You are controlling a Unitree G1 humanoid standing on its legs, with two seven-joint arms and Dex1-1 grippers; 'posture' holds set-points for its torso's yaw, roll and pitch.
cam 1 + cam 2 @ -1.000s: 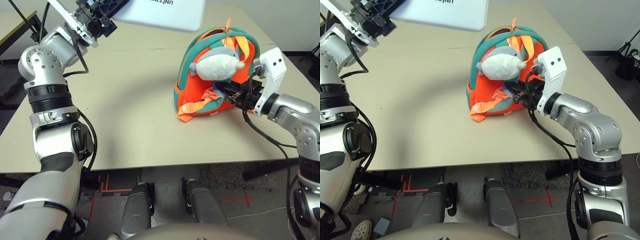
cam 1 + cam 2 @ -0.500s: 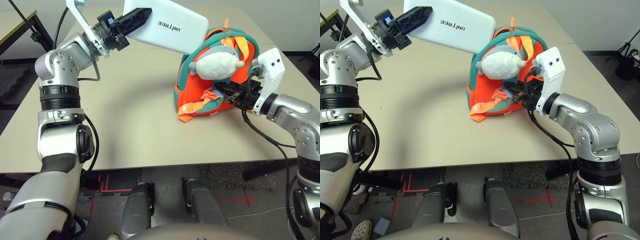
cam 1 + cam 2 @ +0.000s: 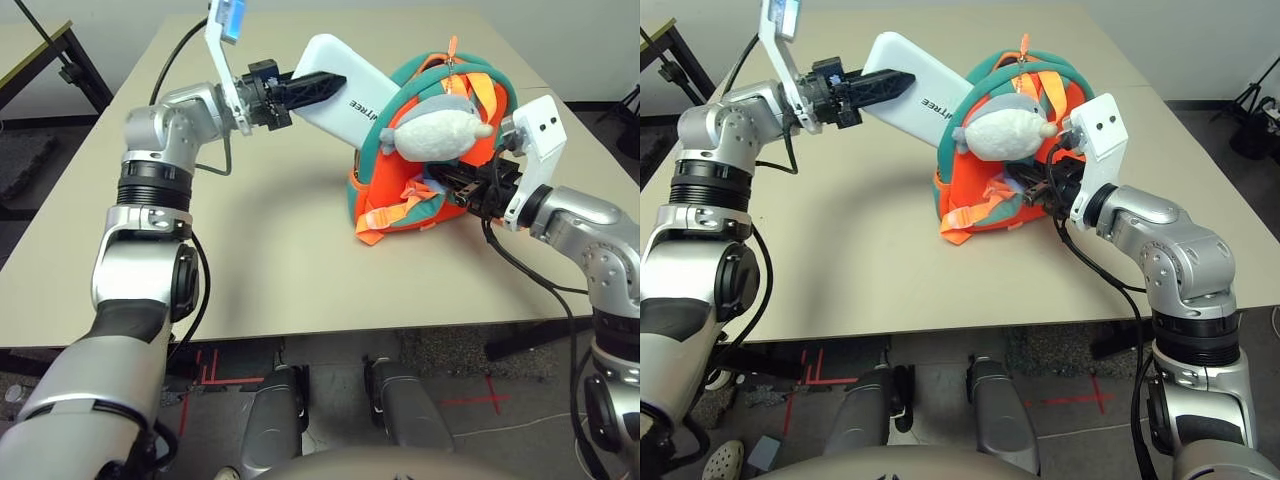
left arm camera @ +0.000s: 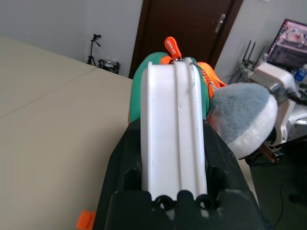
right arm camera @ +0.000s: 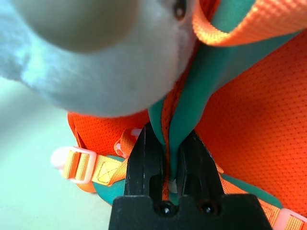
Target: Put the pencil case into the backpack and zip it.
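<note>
Two changes since the earlier frames: the pencil case (image 3: 345, 92) is sitting lower and further toward the robot's right than a second ago, when it was being held high above the table's far side; its far end is now reaching the backpack (image 3: 425, 170), where half a second ago it was only coming up over the teal rim.
Pencil case: tilting, near end higher in the left gripper (image 3: 318, 85), far end dipping against the backpack's upper left edge; the dark lettering is facing the head camera; whether the tip is inside the opening cannot be told.
Case and fingers: the black fingers (image 4: 125, 158) are clamping the case edge-on, one on each broad face, in the left wrist view; the white edge is running straight out between them toward the teal rim.
Backpack: standing on the table (image 3: 270, 250), straps and plush shark (image 3: 435, 128) facing the robot.
Right gripper (image 5: 168, 160): fingers are pinching a teal strap edge beside the orange mesh, just under the plush.
</note>
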